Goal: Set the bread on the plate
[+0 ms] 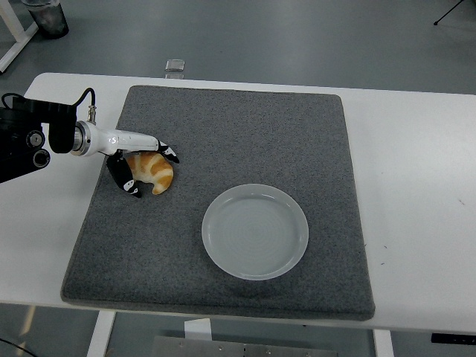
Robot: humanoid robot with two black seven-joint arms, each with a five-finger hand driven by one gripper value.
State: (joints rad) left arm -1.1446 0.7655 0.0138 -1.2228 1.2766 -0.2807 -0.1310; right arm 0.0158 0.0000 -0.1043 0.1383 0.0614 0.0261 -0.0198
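The bread is a golden croissant (158, 173) lying on the grey mat (245, 126) at its left side. My left hand (150, 170) reaches in from the left edge and is starting to close around it. The black-and-white fingers (168, 153) lie over its far side and the thumb (129, 184) is at its near left end. The croissant still rests on the mat. The translucent white plate (255, 188) sits empty on the mat, right of the bread and nearer to me. The right arm is out of view.
The mat covers most of the white table (416, 149). A small clear object (175, 66) lies at the table's far edge. A dark container (46, 16) stands on the floor at the top left.
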